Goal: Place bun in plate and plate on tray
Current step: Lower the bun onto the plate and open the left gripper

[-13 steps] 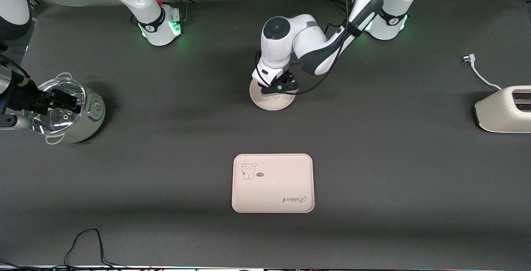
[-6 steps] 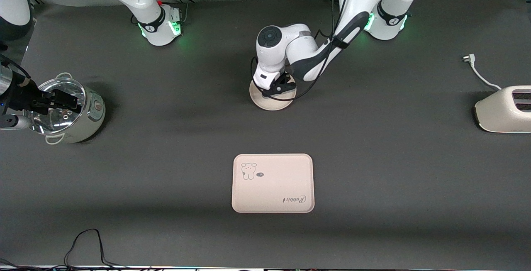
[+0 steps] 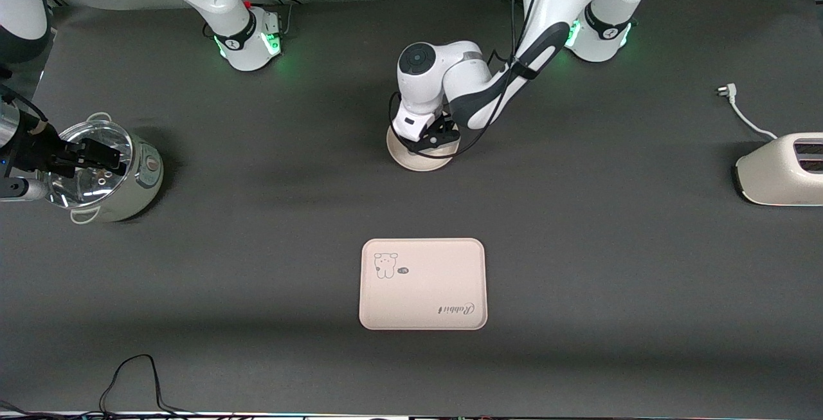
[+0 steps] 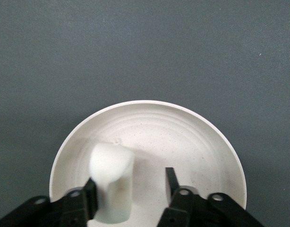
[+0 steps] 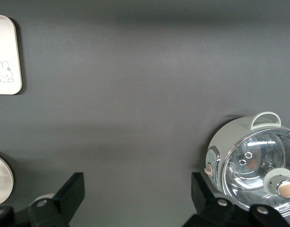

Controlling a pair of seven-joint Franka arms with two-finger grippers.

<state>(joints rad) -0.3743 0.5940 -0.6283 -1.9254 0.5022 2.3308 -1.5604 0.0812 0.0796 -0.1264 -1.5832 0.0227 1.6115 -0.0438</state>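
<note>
Nearest the front edge of the counter (image 3: 578,356), the tray (image 3: 422,283) lay flat with its bunny drawing and "Rabbit" script facing up, nothing on it. A black cable (image 3: 132,378) looped at the front edge toward the right arm's end. Farther back, the plate (image 3: 418,157) sat mid-counter, well apart from the tray. The left claw (image 4: 131,187) was down over the plate, and there it was: jaws standing apart, the bun (image 4: 111,182) resting in the plate against one finger (image 4: 91,198), a clear gap to the other. So the bun was in the plate, the plate on the counter and not on the tray. Over at the right arm's end stood the cooking pot (image 3: 112,179) with its glass lid; the right claw (image 3: 96,155) hung over that lid, jaws wide apart, holding nothing, waiting. At the left arm's end sat the white toaster (image 3: 781,169), its plug (image 3: 726,91) lying farther back.
</note>
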